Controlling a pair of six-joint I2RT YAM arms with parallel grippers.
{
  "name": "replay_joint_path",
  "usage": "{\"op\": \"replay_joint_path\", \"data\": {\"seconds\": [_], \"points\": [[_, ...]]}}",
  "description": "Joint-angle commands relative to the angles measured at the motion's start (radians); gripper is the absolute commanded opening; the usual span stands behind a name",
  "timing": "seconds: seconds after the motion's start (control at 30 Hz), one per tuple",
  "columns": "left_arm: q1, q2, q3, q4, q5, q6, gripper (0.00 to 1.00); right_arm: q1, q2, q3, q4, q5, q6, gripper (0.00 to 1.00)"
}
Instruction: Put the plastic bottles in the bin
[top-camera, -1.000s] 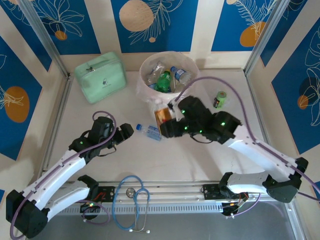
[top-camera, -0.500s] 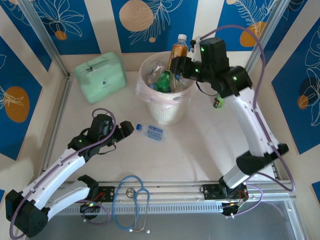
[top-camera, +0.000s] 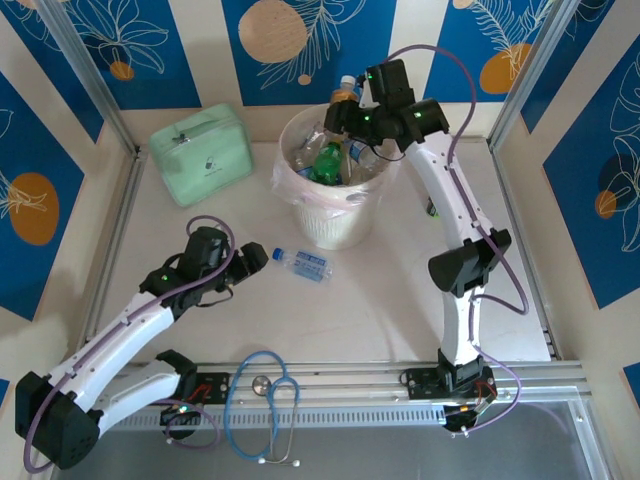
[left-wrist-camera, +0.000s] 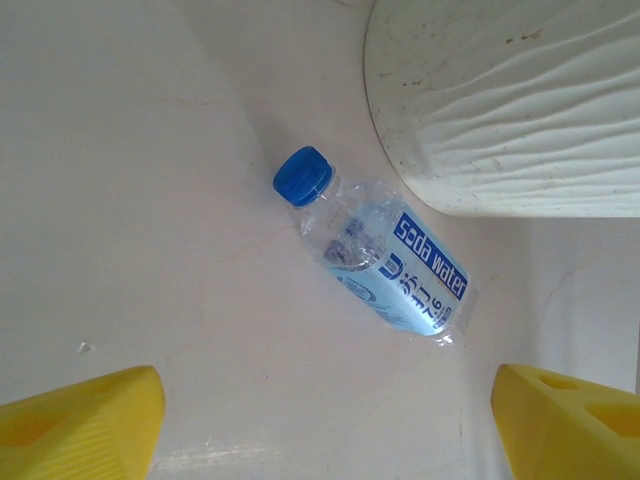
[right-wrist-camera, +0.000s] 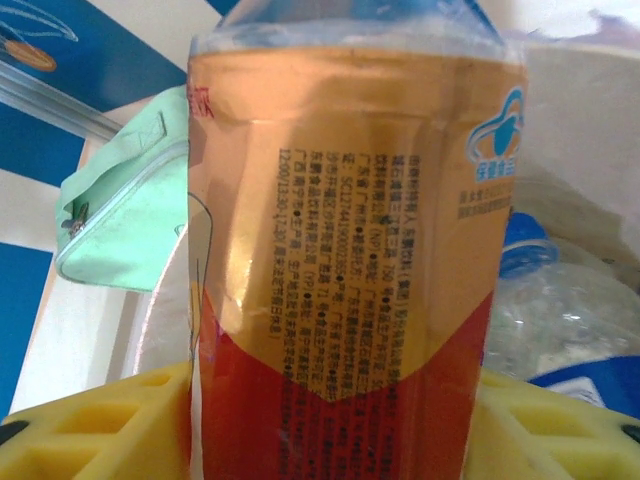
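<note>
The white counter (top-camera: 400, 290) carries the cream bin (top-camera: 335, 225) at its 12 o'clock. A mint-green case (top-camera: 202, 153) sits at the bin's 9 o'clock. Clear and green bottles (top-camera: 328, 162) lie piled inside the bin. The right pincer (top-camera: 350, 108) hangs over the bin's rim at about 1 o'clock. Its yellow pads (right-wrist-camera: 90, 425) flank an upright orange-and-red labelled bottle (right-wrist-camera: 350, 250). It seems to grip the bottle, though the contact is hard to judge. The left pincer (top-camera: 255, 262) stands wide, low over the counter. It faces a blue-capped soda water bottle (left-wrist-camera: 385, 255) lying at the bin's 7 o'clock, just beside its wall, cap away from the bin.
</note>
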Motion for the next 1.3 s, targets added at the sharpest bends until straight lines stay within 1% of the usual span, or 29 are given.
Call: {"op": "replay_joint_path", "data": {"seconds": [0.0,0.07,0.1,0.17,0.3,0.53,0.73,0.83,0.97,1.13,1.27], "points": [[0.016,-0.001,0.009,0.015,0.018,0.017,0.85,0.027,0.028,0.06,-0.023,-0.059,0.003,0.67],[0.018,-0.001,0.008,0.014,0.021,0.015,0.85,0.034,0.049,0.089,-0.03,-0.079,0.009,0.78],[0.019,-0.002,0.006,0.013,0.022,0.015,0.87,0.037,0.054,0.101,-0.034,-0.082,0.012,0.81],[0.02,-0.004,0.007,0.009,0.022,0.015,0.93,0.04,0.061,0.117,-0.039,-0.088,0.015,0.83],[0.02,-0.006,0.012,-0.01,0.009,0.012,0.97,0.042,0.048,0.12,-0.044,-0.076,0.013,0.85],[0.021,-0.013,-0.002,-0.002,0.008,-0.034,0.95,0.049,-0.013,0.079,-0.035,-0.049,-0.008,0.84],[0.02,0.0,-0.034,0.04,0.011,-0.121,0.92,0.1,-0.132,0.01,-0.038,0.054,-0.065,0.83],[0.02,0.02,-0.07,0.101,0.014,-0.219,0.87,0.131,-0.245,-0.117,-0.019,0.107,-0.075,0.79],[0.02,0.08,-0.107,0.212,0.015,-0.335,0.84,0.185,-0.461,-0.378,0.062,0.16,-0.085,0.78],[0.016,0.219,-0.082,0.306,0.021,-0.4,0.83,0.238,-0.712,-0.683,0.125,0.19,-0.068,0.78],[0.007,0.336,-0.041,0.375,0.003,-0.446,0.8,0.262,-0.865,-0.883,0.127,0.22,-0.04,0.77]]}}
